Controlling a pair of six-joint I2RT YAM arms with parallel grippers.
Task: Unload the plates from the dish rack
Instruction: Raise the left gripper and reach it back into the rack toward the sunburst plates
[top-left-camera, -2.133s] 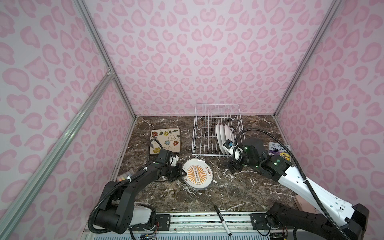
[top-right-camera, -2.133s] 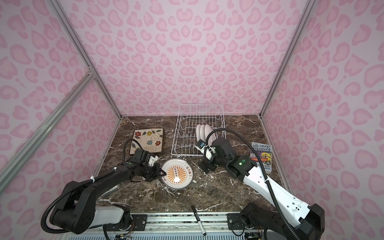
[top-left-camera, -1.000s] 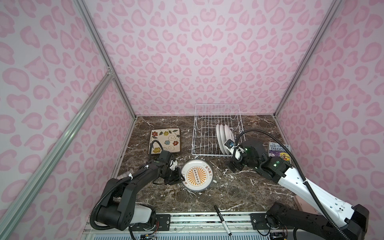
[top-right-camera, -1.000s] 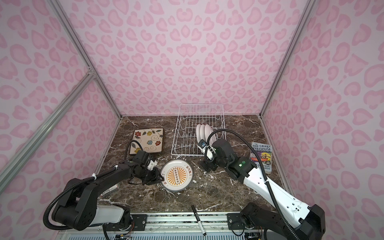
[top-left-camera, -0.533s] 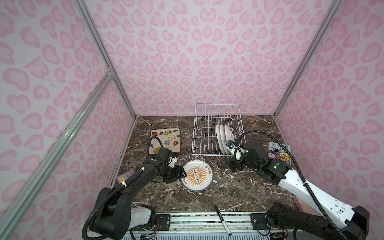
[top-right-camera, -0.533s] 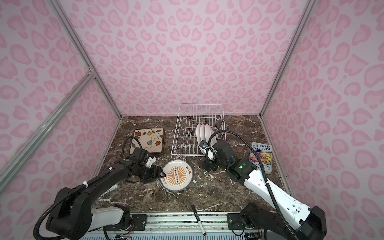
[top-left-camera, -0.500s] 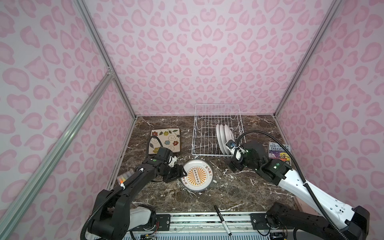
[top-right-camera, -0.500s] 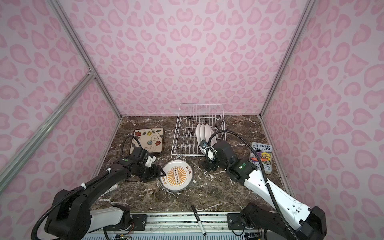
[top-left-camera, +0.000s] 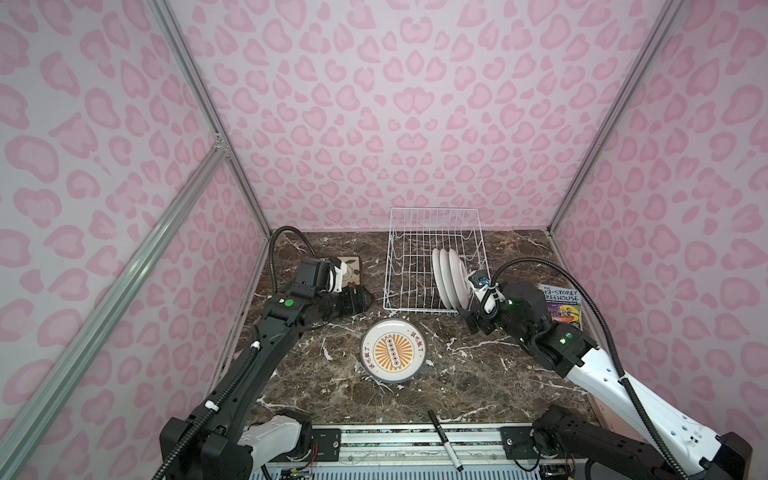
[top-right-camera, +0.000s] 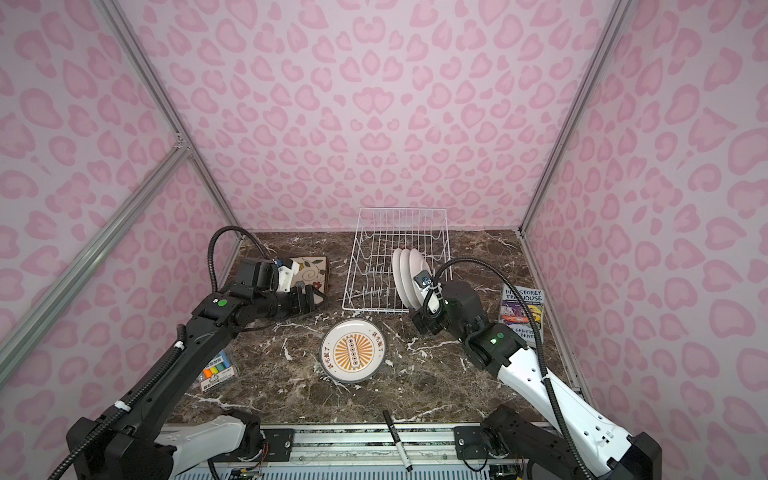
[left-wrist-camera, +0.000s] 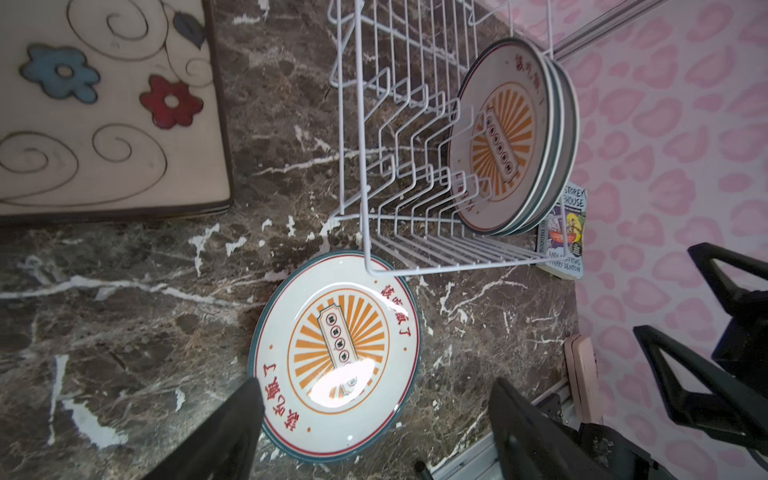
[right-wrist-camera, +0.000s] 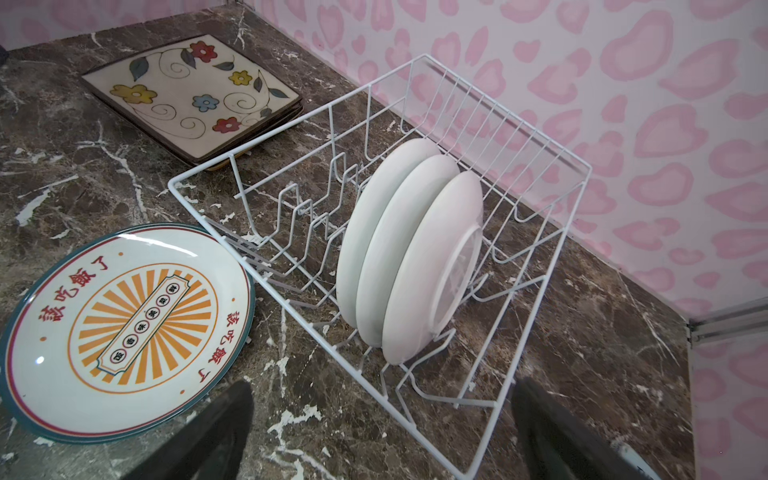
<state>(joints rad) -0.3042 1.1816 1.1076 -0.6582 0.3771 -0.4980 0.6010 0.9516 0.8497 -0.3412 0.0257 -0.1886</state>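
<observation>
The white wire dish rack (top-left-camera: 434, 232) (top-right-camera: 399, 226) (right-wrist-camera: 540, 286) holds three round white plates (top-left-camera: 449, 272) (top-right-camera: 409, 272) (right-wrist-camera: 409, 253) upright near its right side. One round plate with an orange sunburst (top-left-camera: 392, 351) (top-right-camera: 352, 350) (left-wrist-camera: 336, 353) lies flat on the marble in front of the rack. Square flowered plates (top-right-camera: 309, 268) (right-wrist-camera: 195, 97) sit stacked at the back left. My left gripper (top-left-camera: 359, 299) (left-wrist-camera: 376, 386) is open and empty, by the square plates' front edge. My right gripper (top-left-camera: 473, 322) (right-wrist-camera: 382, 386) hangs open and empty at the rack's front right corner.
An illustrated book (top-left-camera: 561, 305) (top-right-camera: 521, 309) lies by the right wall. A black marker pen (top-left-camera: 445, 440) rests on the front rail. A pack of coloured markers (top-right-camera: 216, 372) lies near the left wall. Pink patterned walls close in three sides.
My left gripper opened, let go of the sunburst plate, and drew back and left toward the square plates. The plate now lies flat. The right arm has hardly moved.
</observation>
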